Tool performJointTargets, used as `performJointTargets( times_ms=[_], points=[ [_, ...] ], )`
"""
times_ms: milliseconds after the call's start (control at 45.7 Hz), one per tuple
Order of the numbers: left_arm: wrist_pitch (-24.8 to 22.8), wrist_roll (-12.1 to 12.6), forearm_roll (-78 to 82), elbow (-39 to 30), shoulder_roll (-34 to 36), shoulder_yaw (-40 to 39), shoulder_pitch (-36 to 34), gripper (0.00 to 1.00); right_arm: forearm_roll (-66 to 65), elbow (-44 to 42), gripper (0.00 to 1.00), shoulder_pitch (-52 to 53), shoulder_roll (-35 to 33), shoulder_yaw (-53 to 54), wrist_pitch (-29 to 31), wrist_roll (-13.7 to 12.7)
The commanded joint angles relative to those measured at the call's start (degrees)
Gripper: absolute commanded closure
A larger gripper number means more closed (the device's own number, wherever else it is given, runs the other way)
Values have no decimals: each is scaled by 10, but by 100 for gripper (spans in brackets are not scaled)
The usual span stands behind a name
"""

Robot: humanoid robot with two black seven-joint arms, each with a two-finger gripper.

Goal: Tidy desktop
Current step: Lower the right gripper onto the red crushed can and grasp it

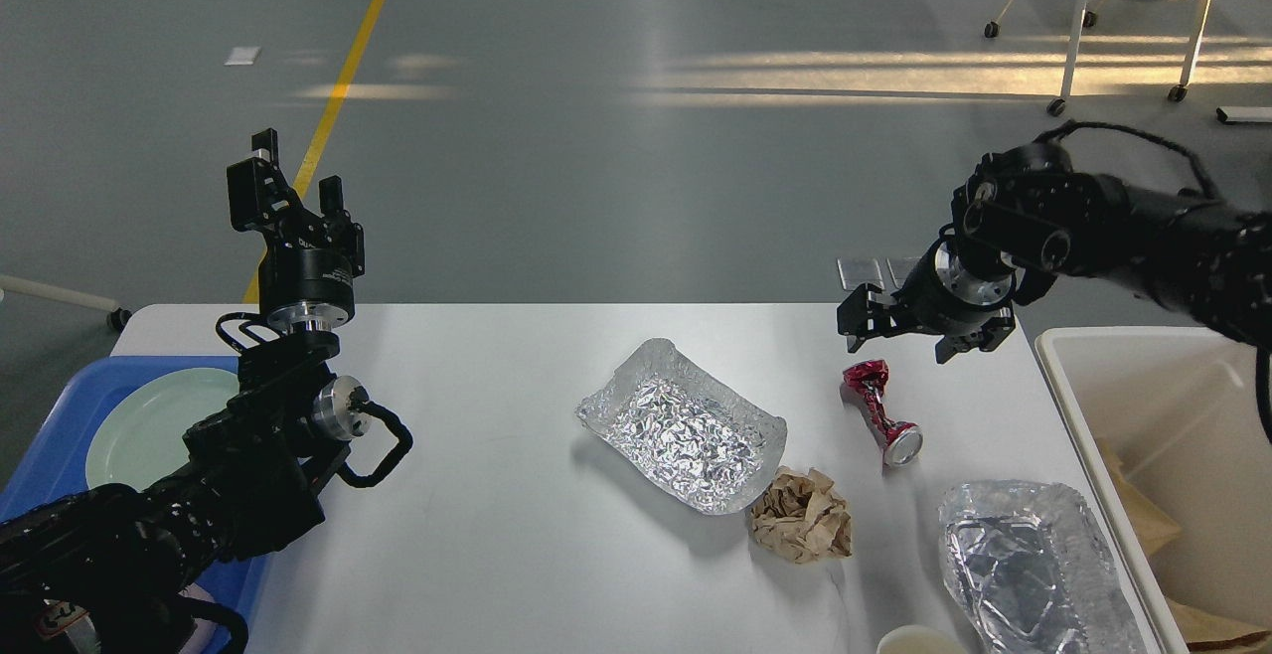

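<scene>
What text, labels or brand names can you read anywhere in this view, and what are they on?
None can be read.
Crushed red can: printing is crumpled, no legible brand.
Left gripper: faint mark on its black body, too small to read.
Sticker on the left arm near the bottom-left corner: blurred, unreadable.
Foil trays, brown paper ball and desktop: no writing visible.

The desktop (517, 535) held 2 foil trays, 1 at the centre (682, 426) and 1 at the lower right (1033, 567). There was 1 crushed red can (880, 408), 1 crumpled brown paper ball (802, 527) and 1 cup rim (919, 641) at the bottom edge. At the left sat 1 blue tray (50, 445) with 1 green plate (149, 422); at the right, 1 bin (1143, 346).
</scene>
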Motion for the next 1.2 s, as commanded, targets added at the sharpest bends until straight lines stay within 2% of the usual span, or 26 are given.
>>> performJointTargets(
  times_ms=[0, 263, 372, 635, 919, 1116, 1182],
  points=[
    [0, 0, 0, 0, 0, 0, 0, 4, -24, -33, 0, -57, 23, -1, -84, 1],
    [0, 0, 0, 0, 0, 0, 0, 4, -38, -74, 0, -138, 45, -2, -173, 1],
    [0, 0, 0, 0, 0, 0, 0, 4, -38, -74, 0, -156, 44, -2, -192, 1],
    [0, 0, 0, 0, 0, 0, 0, 4, -37, -71, 2, -179, 44, 0, -214, 9],
    [0, 0, 0, 0, 0, 0, 0, 4, -38, -72, 9, -190, 44, -2, -213, 10],
    [0, 0, 1, 0, 0, 0, 0, 4, -38, -72, 10, -190, 44, -5, -212, 10],
    [0, 0, 0, 0, 0, 0, 0, 4, -38, -72, 14, -191, 44, -5, -212, 10]
  ],
)
